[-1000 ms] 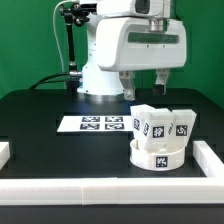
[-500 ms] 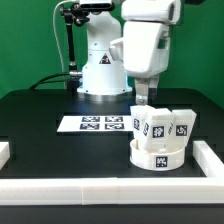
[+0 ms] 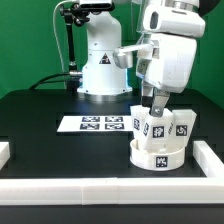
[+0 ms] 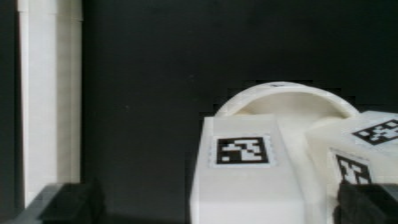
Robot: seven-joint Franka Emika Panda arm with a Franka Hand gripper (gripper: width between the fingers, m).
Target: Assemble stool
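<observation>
1. Exterior view: the arm [image 3: 165,45] leans in from the upper right, its white wrist housing over the stool parts.
2. Exterior view: the gripper [image 3: 158,103] hangs just above the legs, one dark finger [image 3: 157,101] reaching down to the top of the middle leg. Whether it touches cannot be told.
3. Exterior view: how the jaws stand cannot be told; one finger shows partly behind the other and nothing is seen held between them.
4. Exterior view: the seat [image 3: 158,155] is a round white disc on the black table [image 3: 60,150], toward the exterior view's right, near the front rail [image 3: 110,186]. A marker tag faces the camera on its rim.
5. Exterior view: three legs [image 3: 157,123] stand upright side by side on the seat, each with a tag on its front face.
6. Exterior view: the marker board [image 3: 93,124] lies flat on the table, to the exterior view's left of the seat and apart from it.
7. Exterior view: a second rail [image 3: 213,156] runs along the exterior view's right edge of the table, near the seat; a short rail end [image 3: 5,152] shows at the left edge.
8. Wrist view: one leg [image 4: 267,150] fills the lower frame, close up, with a squared-off top and a tag on its flat face.
9. Wrist view: a second leg [image 4: 368,140] sits just beside it, with two tags partly in frame.
10. Wrist view: a long white rail [image 4: 48,95] lies on the black table [image 4: 160,70], apart from the legs.
11. Wrist view: dark blurred shapes at the frame's lower corners may be fingertips; their spacing cannot be judged.
</observation>
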